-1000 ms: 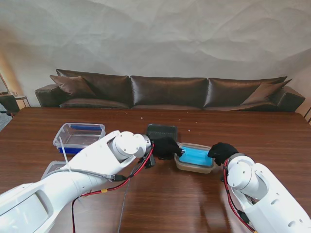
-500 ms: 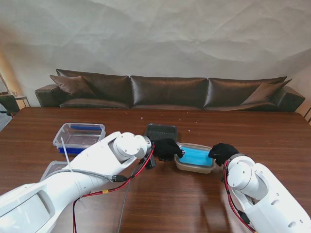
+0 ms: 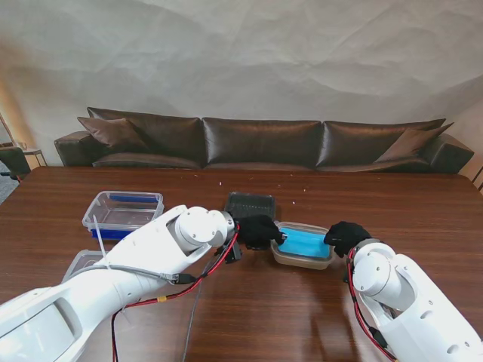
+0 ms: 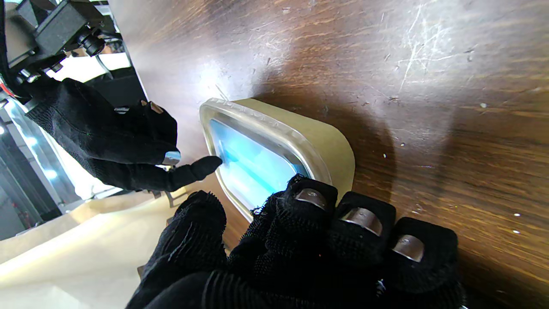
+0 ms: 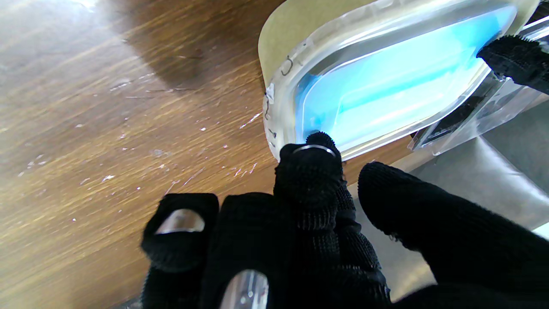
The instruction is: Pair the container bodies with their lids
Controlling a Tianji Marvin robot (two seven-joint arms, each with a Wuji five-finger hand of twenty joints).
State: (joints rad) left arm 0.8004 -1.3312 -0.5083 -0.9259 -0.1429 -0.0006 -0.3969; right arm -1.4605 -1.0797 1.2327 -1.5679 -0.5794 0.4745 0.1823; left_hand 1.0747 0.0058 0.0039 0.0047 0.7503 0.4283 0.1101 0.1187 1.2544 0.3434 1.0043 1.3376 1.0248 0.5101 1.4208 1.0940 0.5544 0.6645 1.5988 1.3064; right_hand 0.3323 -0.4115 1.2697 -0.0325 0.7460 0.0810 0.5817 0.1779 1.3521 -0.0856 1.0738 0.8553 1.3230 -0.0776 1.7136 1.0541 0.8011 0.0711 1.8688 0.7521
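A beige container [image 3: 302,259] with a blue inside and a clear lid [image 3: 305,243] on top sits mid-table. My left hand [image 3: 259,230] rests its curled fingertips [image 4: 311,201] on the lid's left end, thumb apart and gripping nothing. At the lid's right end, my right hand [image 3: 346,236] presses one fingertip [image 5: 315,148] on the rim, its thumb held off. The left wrist view shows the lid [image 4: 253,163] seated in the beige body [image 4: 330,141] and the right hand [image 4: 111,133] touching its far rim.
A black container [image 3: 250,204] stands just behind the left hand. At the left stands a clear box with a blue base [image 3: 123,211], and a clear lid or tray [image 3: 83,262] lies nearer to me. The sofa is beyond the table's far edge.
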